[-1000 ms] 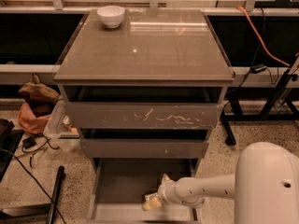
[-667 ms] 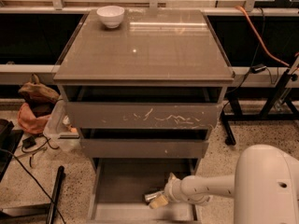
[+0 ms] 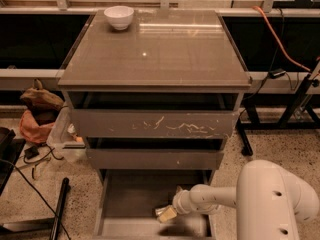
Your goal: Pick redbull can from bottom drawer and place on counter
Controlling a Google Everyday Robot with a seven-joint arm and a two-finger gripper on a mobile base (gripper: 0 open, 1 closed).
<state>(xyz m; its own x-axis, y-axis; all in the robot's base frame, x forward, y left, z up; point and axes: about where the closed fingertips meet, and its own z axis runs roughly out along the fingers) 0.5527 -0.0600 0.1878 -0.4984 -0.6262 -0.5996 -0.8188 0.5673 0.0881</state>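
The gripper (image 3: 166, 214) reaches in from the right on a white arm (image 3: 216, 198) and sits low over the floor of the open bottom drawer (image 3: 131, 200), near its front right; it is spread wide open. The can shows just left of the gripper's pale tip, lying on the floor of the drawer. A white bowl (image 3: 119, 17) stands at the far left corner of the glossy tabletop (image 3: 165, 59).
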